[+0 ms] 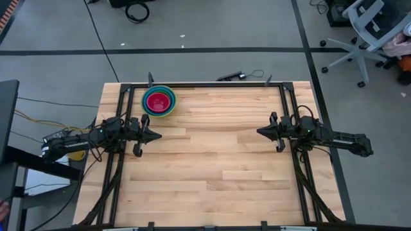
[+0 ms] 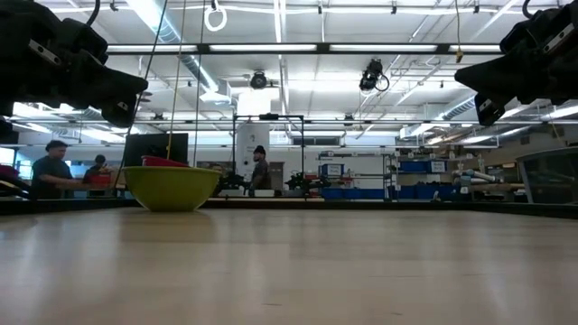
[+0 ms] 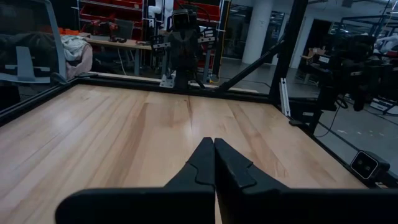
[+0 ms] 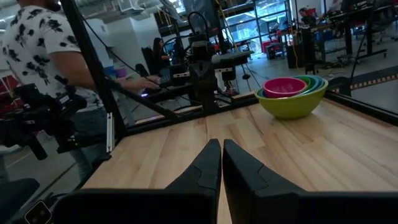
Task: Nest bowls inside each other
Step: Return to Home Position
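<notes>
The bowls stand as one nested stack on the table's far left part, the large yellow-green bowl outermost with its base on the wood and the red-pink bowl innermost. In the low view the stack shows left of centre. My left gripper is shut and points level toward the table's middle, a little nearer than the stack. My right gripper is shut too, level above the table's right part, far from the bowls. In the wrist views the left gripper and the right gripper show nothing between the fingers.
A black frame runs along the table's far edge and down both sides. People show beyond the table, one close by. An office chair stands on the floor at the far right. Bare wood lies between the arms.
</notes>
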